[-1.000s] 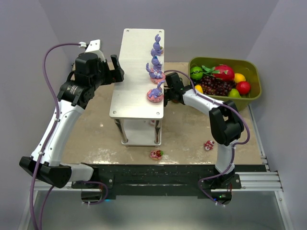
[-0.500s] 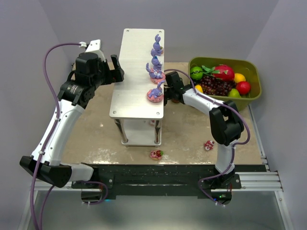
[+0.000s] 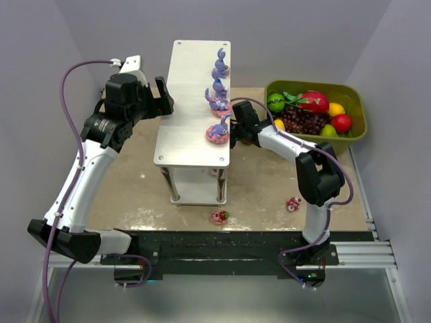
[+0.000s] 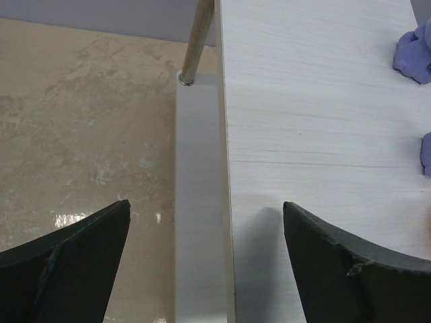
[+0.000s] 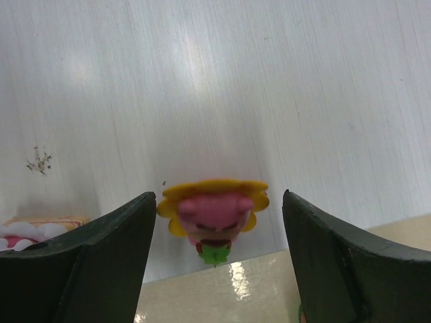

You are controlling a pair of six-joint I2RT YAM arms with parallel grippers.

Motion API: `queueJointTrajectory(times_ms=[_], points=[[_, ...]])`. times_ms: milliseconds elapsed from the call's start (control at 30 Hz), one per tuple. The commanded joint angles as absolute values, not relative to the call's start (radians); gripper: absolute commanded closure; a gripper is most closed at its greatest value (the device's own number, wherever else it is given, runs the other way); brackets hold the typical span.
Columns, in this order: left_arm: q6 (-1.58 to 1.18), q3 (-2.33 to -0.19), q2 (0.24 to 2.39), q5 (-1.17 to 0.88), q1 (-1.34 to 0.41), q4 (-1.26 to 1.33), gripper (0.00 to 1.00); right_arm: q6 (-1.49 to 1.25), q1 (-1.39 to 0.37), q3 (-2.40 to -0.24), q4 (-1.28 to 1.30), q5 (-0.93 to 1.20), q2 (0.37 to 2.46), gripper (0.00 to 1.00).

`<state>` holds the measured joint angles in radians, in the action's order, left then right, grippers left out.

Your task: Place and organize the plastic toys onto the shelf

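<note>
The shelf [image 3: 192, 87] stands mid-table, with four purple bunnies [image 3: 217, 130] in a row along the right edge of its top board. My right gripper [image 3: 233, 132] is open at the shelf's right side. In the right wrist view its fingers [image 5: 219, 195] stand either side of a pink and yellow flower toy [image 5: 214, 208], with a gap on each side. The toy sits at the edge of a white board [image 5: 269, 81], apparently the lower tier. My left gripper [image 3: 163, 95] is open and empty, straddling the top board's left edge [image 4: 205, 203]. Two small pink toys [image 3: 219, 217] [image 3: 293, 203] lie on the table.
An olive-green bin [image 3: 355, 132] of larger fruits stands at the right, just behind my right arm. A pink and white piece [image 5: 30, 230] lies on the white board left of my right gripper. A thin shelf leg [image 4: 195, 40] stands ahead of my left gripper.
My right arm has shifted very slightly to the right. The left arm and the toys have not moved.
</note>
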<state>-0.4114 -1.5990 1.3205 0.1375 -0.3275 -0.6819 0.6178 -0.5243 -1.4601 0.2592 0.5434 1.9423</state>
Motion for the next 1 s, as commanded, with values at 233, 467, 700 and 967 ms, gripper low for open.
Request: queueJointTrajectory(times_ms=[233,467,700,967], points=[[-0.419,-1.598,1.278,0.124,-0.321,-0.649,0.0,0.56,-0.517,-1.336,0.143,0.494,1.795,0.22],[-0.414,-1.601,1.275,0.117,-0.321,-0.65,0.0,0.537,-0.514,-1.307,0.115,0.5,1.766,0.23],[-0.411,-1.608,1.275,0.117,-0.321,-0.655,0.0,0.506,-0.506,-1.256,0.072,0.525,1.724,0.23],[-0.408,-1.638,1.292,0.113,-0.321,-0.673,0.0,0.471,-0.48,-1.197,0.041,0.512,1.657,0.23]])
